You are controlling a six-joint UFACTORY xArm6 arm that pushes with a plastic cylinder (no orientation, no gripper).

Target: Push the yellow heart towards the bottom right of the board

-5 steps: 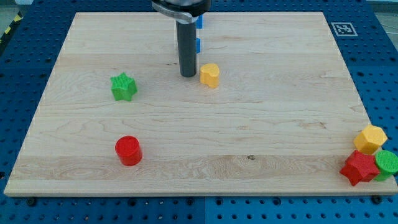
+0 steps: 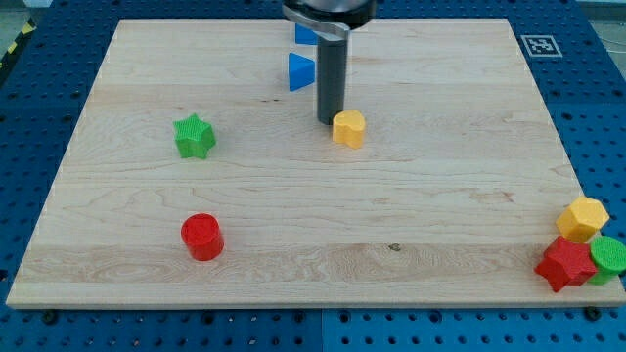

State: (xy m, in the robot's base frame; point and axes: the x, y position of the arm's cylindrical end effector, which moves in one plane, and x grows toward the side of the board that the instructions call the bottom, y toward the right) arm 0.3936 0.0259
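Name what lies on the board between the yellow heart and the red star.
Nothing: in the camera view only bare wood separates the yellow heart from the red star.

Views: just the one camera view here, so no second angle shares any of the scene.
Position: it sits high, off the board's [image 2: 147, 284] near long edge, looking down at a slant.
Facing: it looks across the wood toward the far edge at the view's top, where the rod's [image 2: 331, 68] upper end is cut off.
Nearness: it is close enough that the board nearly fills the frame.
Margins: blue perforated table [image 2: 597, 117] shows on every side, and a printed marker [image 2: 540, 45] at the top right.
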